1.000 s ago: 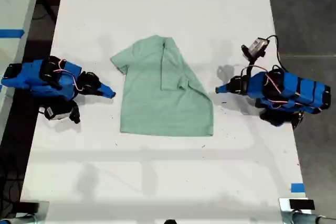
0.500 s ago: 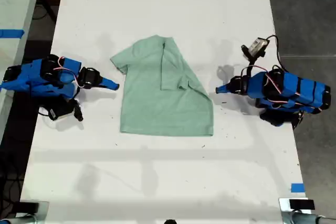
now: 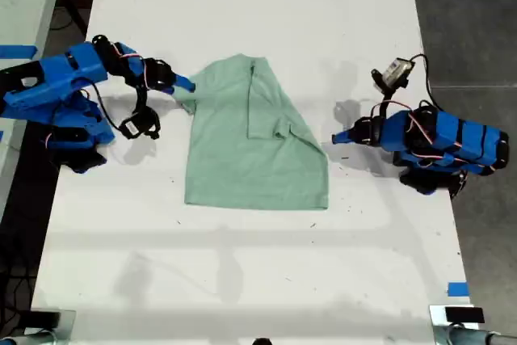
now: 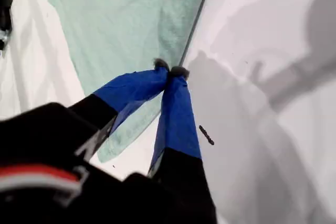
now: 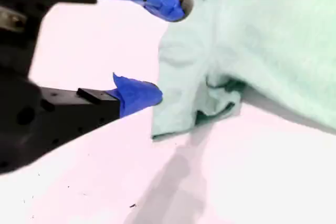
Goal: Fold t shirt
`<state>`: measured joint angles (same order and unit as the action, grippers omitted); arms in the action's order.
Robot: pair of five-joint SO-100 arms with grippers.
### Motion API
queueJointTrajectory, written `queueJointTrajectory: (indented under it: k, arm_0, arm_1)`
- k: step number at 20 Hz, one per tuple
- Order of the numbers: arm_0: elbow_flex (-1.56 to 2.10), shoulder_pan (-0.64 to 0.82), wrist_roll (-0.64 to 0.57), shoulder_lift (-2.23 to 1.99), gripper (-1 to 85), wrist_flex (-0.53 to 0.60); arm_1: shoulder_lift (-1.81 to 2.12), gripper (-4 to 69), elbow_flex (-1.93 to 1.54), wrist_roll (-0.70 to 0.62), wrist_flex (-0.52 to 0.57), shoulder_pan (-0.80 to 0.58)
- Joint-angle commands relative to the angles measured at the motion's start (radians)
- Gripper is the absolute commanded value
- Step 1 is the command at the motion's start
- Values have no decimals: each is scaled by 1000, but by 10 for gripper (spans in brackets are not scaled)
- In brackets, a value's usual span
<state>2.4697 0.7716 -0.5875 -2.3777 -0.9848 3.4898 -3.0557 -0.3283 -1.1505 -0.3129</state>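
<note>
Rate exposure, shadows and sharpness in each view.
Exterior view: even light, sharp, soft arm shadows on the white table. First wrist view: the near claw body is blurred and dark, with broad grey shadows. Second wrist view: the table is blown out pinkish; the t shirt is soft.

T shirt (image 3: 250, 139) mid-table (image 3: 242, 272); my second gripper (image 3: 191, 85) at its exterior-view-left sleeve, my first gripper (image 3: 334, 138) just beside exterior-view-right edge.
</note>
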Motion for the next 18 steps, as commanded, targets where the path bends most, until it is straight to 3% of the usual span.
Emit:
queueJointTrajectory:
  k: [1, 7, 12, 13, 14, 18]
  arm_0:
    - [-97, 173, -72, 219, 224, -11]
    - [-201, 230, -152, 390, 217, 18]
    - [-279, 166, -112, 607, 203, 41]
    - [-310, 167, -117, 669, 182, 34]
    - [-348, 169, -130, 723, -1, 14]
    - [-405, 127, -103, 666, -2, -61]
  arm_1:
    - [17, 13, -57, -5, 0, -3]
    - [17, 13, -57, -6, 2, -5]
    - [17, 13, -57, -3, 2, -5]
    - [17, 13, -57, -3, 2, -5]
    - [17, 13, -57, -3, 2, -5]
    - [17, 13, -57, -5, 2, -5]
